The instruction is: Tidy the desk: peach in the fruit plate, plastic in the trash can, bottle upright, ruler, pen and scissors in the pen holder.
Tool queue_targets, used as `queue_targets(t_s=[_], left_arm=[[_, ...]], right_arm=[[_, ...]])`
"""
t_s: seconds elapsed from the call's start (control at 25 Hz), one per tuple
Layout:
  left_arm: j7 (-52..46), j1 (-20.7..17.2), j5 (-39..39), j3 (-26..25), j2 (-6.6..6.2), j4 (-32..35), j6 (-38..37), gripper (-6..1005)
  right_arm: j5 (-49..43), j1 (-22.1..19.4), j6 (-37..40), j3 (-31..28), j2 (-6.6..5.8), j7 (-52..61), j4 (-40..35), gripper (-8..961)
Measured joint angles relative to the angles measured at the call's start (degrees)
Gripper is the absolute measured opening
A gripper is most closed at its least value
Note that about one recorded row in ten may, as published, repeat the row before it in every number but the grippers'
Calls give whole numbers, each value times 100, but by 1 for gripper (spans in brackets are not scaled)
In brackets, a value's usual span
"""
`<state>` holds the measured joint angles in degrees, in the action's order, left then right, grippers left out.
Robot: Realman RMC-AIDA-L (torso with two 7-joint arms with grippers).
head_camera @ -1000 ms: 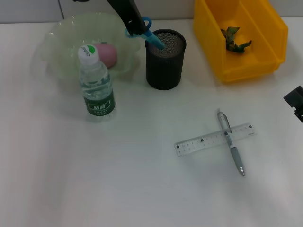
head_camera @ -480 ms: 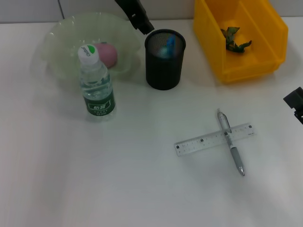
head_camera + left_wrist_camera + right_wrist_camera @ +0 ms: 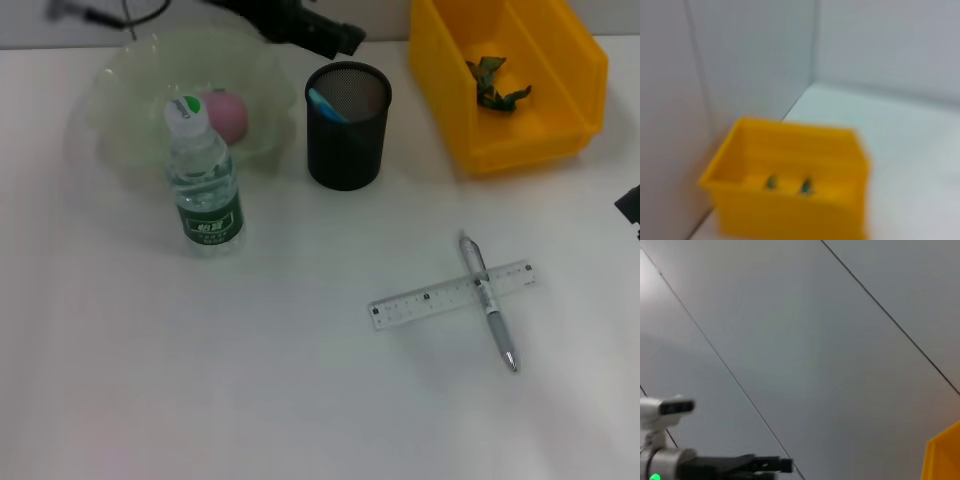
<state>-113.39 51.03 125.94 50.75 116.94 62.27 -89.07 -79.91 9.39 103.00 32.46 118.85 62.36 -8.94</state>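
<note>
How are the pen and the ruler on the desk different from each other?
The pen is slim, round and grey with a metal tip; the ruler is flat, clear and marked with scale lines. The pen lies across the top of the ruler, which lies flat on the desk, so they form a cross. Both are outside the pen holder.

Open table (image 3: 250, 380) surrounds crossed ruler (image 3: 430, 297) and pen (image 3: 490, 320); bottle (image 3: 203, 180) seemingly well apart.
</note>
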Motion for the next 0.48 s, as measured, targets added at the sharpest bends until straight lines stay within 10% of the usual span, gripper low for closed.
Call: queue_targets(t_s=[0.28, 0.48], left_arm=[[1691, -1131, -1705, -147, -392, -1616, -1022, 842], [2973, -1774, -1796, -26, -371, -2057, -1678, 839]], right_arm=[[-102, 50, 77, 16, -149, 597, -925, 685], [-572, 194, 176, 15, -264, 1731, -2306, 684]])
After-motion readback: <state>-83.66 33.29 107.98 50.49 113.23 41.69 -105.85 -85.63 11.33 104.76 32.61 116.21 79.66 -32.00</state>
